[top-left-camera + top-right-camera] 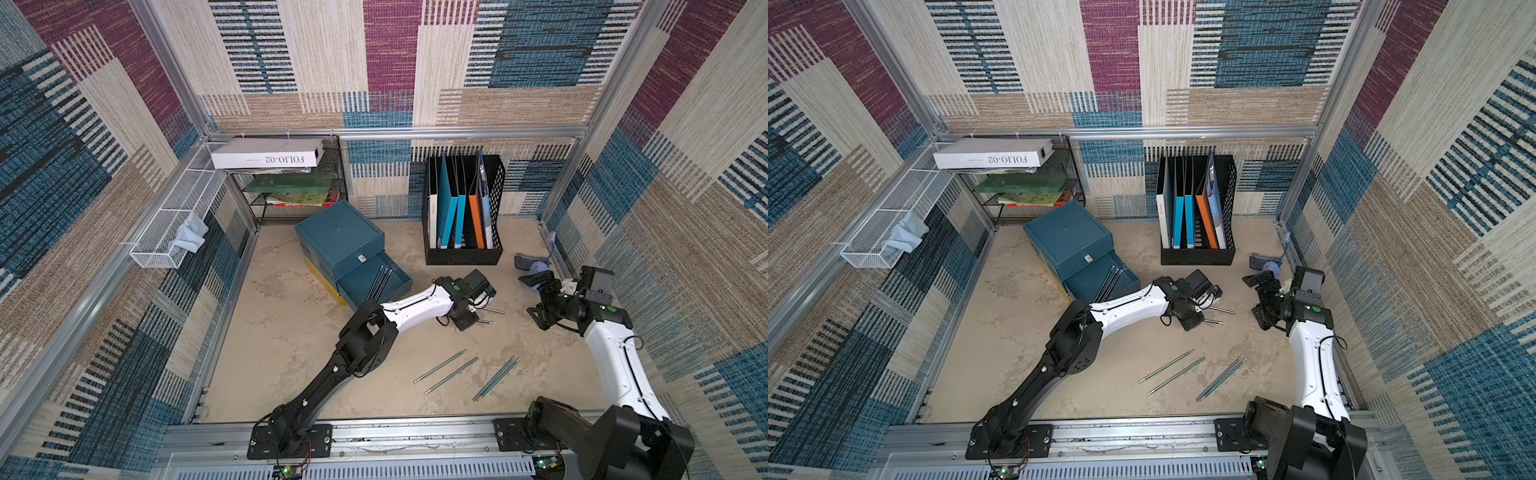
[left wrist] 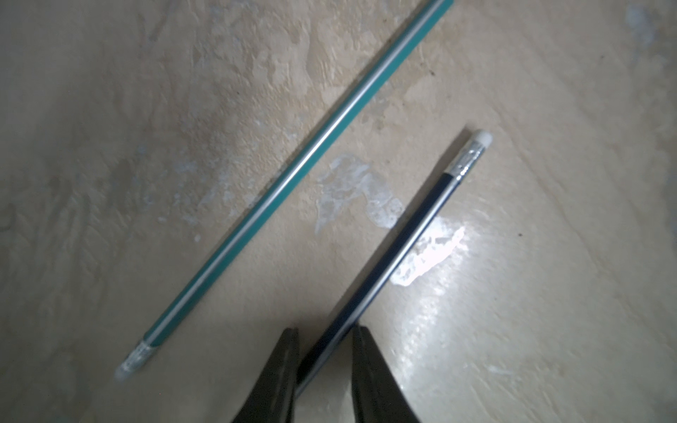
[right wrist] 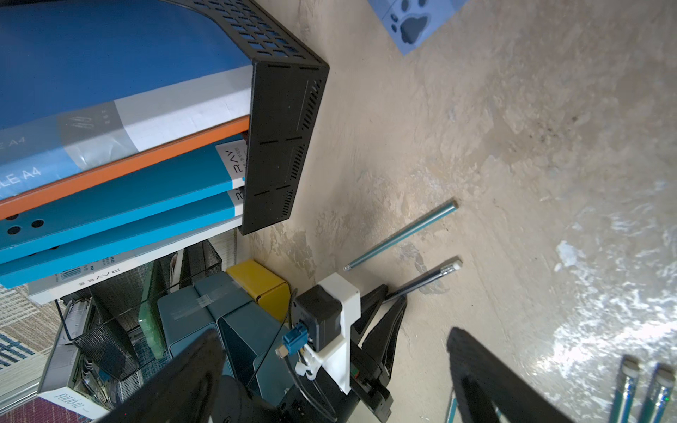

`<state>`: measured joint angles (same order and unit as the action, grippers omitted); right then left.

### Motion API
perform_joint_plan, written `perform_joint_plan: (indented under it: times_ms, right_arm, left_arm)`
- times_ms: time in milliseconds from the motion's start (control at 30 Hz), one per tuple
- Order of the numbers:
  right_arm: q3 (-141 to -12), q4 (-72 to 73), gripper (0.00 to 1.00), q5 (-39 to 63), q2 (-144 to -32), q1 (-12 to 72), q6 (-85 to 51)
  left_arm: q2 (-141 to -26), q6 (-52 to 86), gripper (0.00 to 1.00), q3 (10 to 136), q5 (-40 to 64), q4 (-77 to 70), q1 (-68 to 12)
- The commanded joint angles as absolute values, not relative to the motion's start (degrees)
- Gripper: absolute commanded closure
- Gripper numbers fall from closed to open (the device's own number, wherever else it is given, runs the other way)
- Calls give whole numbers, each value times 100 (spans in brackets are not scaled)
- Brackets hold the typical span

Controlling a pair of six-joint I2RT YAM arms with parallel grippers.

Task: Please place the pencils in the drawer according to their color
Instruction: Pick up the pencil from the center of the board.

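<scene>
The left wrist view shows the left jaws slightly apart astride a black pencil [image 2: 403,249] on the surface [image 2: 146,110], beside a teal pencil [image 2: 293,175]. Only the top views show 3 dark pencils [image 1: 380,282] in the open drawer [image 1: 357,286]. The right jaws gape empty.

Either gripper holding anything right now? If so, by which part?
Nothing held yet. The left gripper straddles the black pencil near mid-shaft, jaws not closed on it. The right gripper is open and empty.
</scene>
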<state>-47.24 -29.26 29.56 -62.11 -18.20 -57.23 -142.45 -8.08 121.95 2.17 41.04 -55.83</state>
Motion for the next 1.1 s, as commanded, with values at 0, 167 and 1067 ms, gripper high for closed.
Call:
perform_joint_plan:
  times_ms: [0,167,1067]
  right_arm:
    - [-4697,-2917,1,2918,-6166,-1824,-5782]
    - [-4669,-2895,1,2918,-6144,-1824,-5821]
    - [-4492,-2672,1,2962,-6015,-1828,-6056]
  left_arm:
    - [-14302,-860,74,11954,177,4588,-5628]
    - [-14236,-853,85,11787,194,4579,-5653]
    - [-12872,-605,100,11259,330,4406,-5723]
